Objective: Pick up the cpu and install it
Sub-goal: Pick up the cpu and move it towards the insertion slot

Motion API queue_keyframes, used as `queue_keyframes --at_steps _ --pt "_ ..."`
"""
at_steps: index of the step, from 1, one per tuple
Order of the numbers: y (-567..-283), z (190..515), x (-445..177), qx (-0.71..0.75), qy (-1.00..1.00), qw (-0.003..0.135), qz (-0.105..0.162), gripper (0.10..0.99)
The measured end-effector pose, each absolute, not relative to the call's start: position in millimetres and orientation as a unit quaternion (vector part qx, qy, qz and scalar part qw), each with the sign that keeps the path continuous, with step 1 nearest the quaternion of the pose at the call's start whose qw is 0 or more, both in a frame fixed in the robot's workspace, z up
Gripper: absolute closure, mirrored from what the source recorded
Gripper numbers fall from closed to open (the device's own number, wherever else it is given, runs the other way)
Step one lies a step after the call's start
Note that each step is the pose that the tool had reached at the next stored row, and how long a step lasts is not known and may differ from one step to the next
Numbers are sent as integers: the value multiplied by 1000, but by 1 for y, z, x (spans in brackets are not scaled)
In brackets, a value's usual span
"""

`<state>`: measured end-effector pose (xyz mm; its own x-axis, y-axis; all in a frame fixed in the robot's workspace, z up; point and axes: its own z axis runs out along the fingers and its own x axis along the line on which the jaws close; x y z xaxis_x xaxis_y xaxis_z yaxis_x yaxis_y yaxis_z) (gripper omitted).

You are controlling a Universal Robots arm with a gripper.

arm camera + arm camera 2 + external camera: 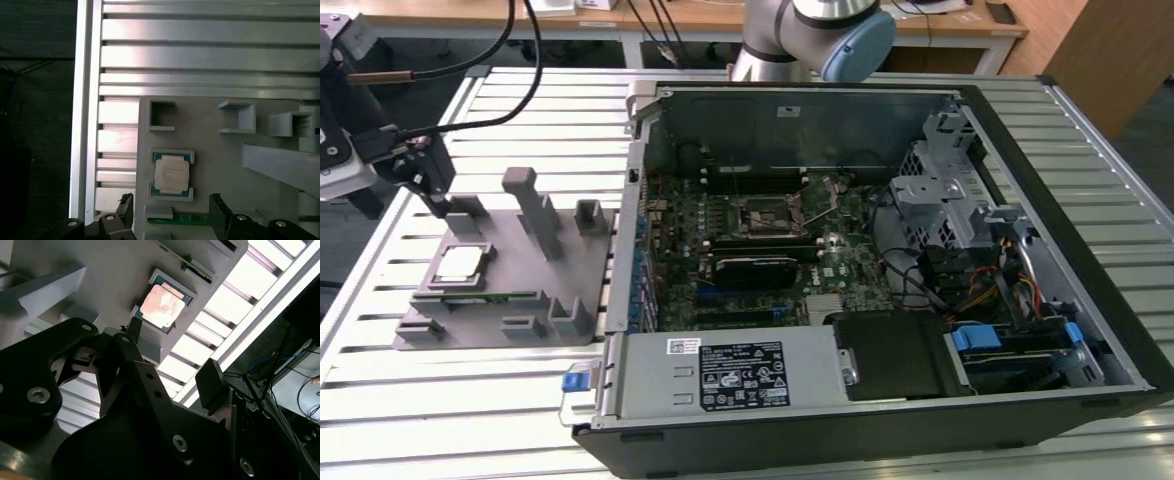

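The cpu (460, 265) is a small square chip with a silvery top. It lies flat in a shallow recess of the grey fixture (520, 300) at the exterior view's left. Both wrist views look down on the cpu (171, 173) (164, 305) in its seat. My gripper (432, 198) hangs above the far end of the fixture, a little beyond the chip and not touching it. Its two black fingers (218, 209) stand wide apart, so the gripper (172, 212) (172, 352) is open with nothing held. The black socket frame (767, 215) sits on the motherboard inside the case.
An open computer case (881, 400) fills the middle and the exterior view's right, with drive cages and cables inside. The fixture carries tall grey posts (531, 205) and blocks beside the chip. All rests on a slatted aluminium table (440, 400). The arm's base (814, 35) stands behind the case.
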<state>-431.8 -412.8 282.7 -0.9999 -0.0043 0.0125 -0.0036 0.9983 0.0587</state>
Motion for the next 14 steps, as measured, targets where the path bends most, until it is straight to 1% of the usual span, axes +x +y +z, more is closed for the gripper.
queue_keyframes --at_steps 14 --pt "-413 268 -430 2 -1000 6 -30 380"
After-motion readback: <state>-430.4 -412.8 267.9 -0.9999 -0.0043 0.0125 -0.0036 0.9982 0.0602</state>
